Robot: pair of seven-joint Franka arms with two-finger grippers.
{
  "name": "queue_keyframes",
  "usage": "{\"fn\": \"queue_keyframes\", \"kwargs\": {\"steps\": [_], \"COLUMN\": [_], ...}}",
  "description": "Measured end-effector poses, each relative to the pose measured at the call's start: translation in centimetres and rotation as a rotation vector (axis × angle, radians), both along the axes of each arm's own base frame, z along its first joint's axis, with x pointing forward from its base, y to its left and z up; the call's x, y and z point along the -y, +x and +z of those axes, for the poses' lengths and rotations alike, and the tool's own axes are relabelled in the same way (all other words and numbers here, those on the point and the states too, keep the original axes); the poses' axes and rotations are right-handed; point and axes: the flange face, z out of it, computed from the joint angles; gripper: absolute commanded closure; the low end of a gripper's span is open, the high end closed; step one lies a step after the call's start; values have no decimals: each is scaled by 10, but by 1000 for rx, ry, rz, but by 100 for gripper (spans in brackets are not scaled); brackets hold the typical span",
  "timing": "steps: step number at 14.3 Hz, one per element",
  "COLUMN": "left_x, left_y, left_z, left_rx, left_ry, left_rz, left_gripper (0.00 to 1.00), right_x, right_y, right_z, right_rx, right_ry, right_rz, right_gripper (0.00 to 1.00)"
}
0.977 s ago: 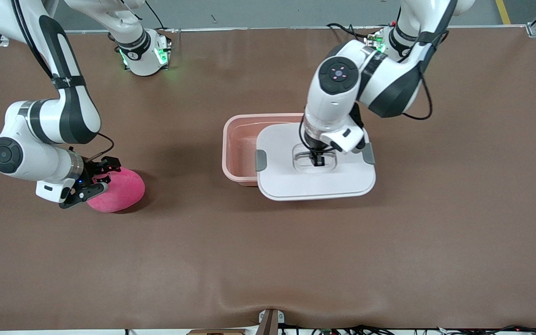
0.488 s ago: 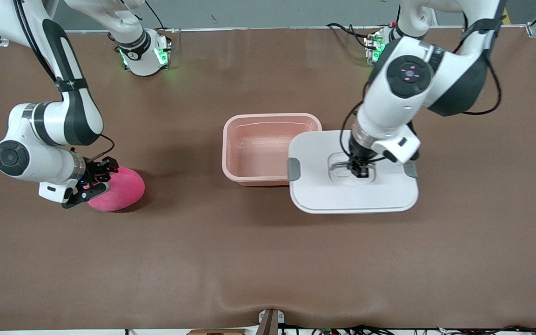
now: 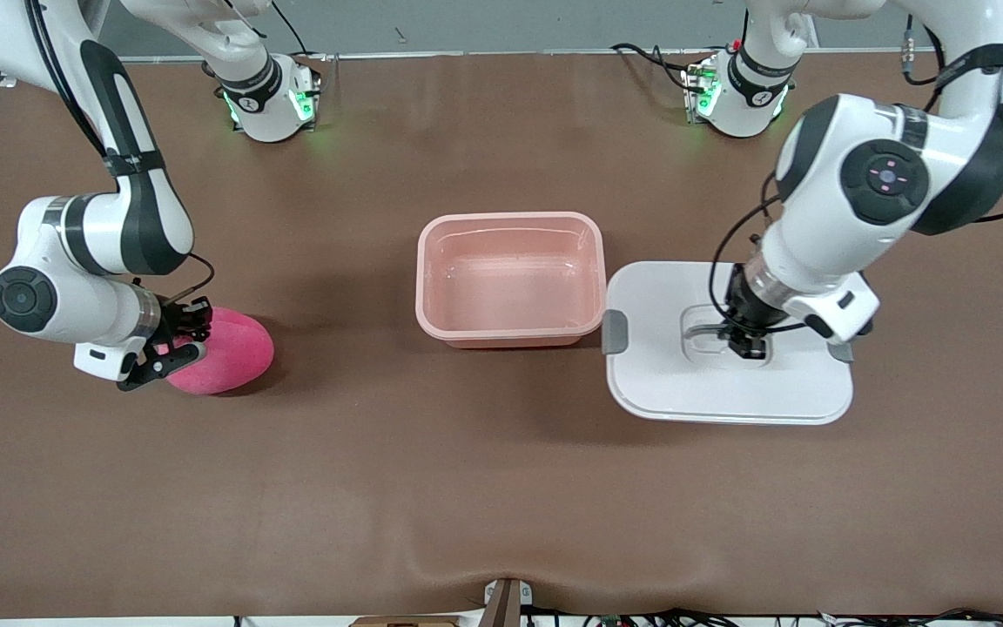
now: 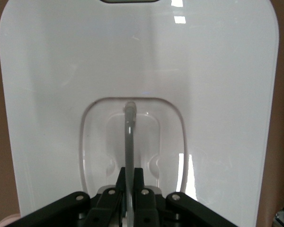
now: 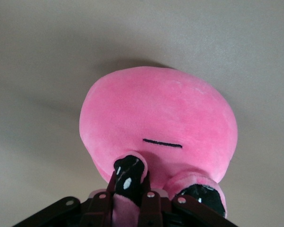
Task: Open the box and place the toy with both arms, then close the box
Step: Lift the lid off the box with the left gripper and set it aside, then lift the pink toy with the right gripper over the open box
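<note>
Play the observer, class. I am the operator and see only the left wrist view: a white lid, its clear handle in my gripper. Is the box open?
Observer: Yes. The box stands open and empty mid-table. Your lid, held by the left gripper, is clear of it, toward the left arm's end.
Operator: Where is the toy?
Observer: The toy lies on the table toward the right arm's end, not in the box.
Operator: Is the right gripper on it?
Observer: Yes, the right gripper is closing on the toy beside one eye.
</note>
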Motion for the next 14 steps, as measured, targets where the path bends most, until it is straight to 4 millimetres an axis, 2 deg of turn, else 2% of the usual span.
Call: {"fn": "queue_keyframes", "kwargs": {"steps": [5, 9, 12, 14], "left_x": [-44, -88, -98, -94], "left_y": [8, 14, 15, 13], "left_z": [-10, -8, -9, -10], "left_rx": [-33, -41, -42, -46], "left_ry": [11, -37, -40, -40], "left_rz": [-51, -64, -74, -80], "left_gripper": [100, 100, 100, 100], "right_x": [-1, -8, -29, -56], "right_y": [2, 15, 24, 27], "right_z": [3, 24, 49, 67], "right_rx": [8, 58, 82, 103], "right_ry": [0, 2, -7, -6], "right_rz": [2, 17, 68, 113], "right_gripper": [100, 100, 100, 100]}}
